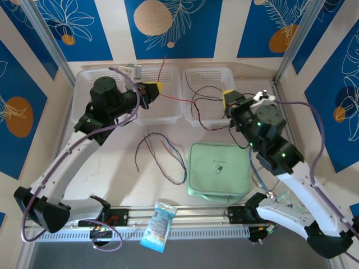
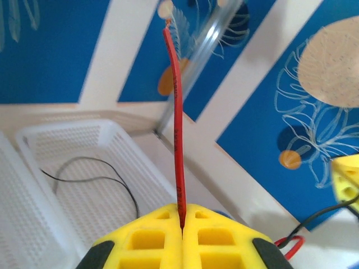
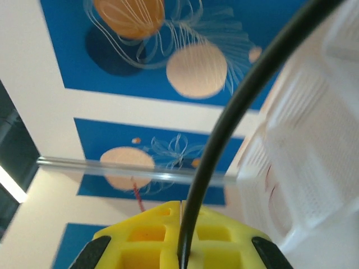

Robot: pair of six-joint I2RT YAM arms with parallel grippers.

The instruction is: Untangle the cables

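Note:
My left gripper point(image 1: 152, 88) hovers over the middle white basket, shut on a red cable point(image 1: 174, 100). One end of that cable sticks up past the jaws and the rest runs right toward the right basket. In the left wrist view the red cable point(image 2: 177, 123) rises straight out of the closed yellow fingers of the left gripper point(image 2: 183, 216). My right gripper point(image 1: 229, 96) sits at the right basket point(image 1: 208, 69), shut on a black cable point(image 1: 201, 102). In the right wrist view the black cable point(image 3: 235, 112) arches up from the right gripper point(image 3: 180, 224). More cables point(image 1: 160, 154), red, black and blue-grey, lie looped on the table.
A green zip pouch point(image 1: 219, 171) lies on the table in front of the right basket. A light-blue snack packet point(image 1: 159, 224) rests on the front rail. Purple arm cables loop beside both arms. A black cable point(image 2: 95, 174) lies inside the right basket.

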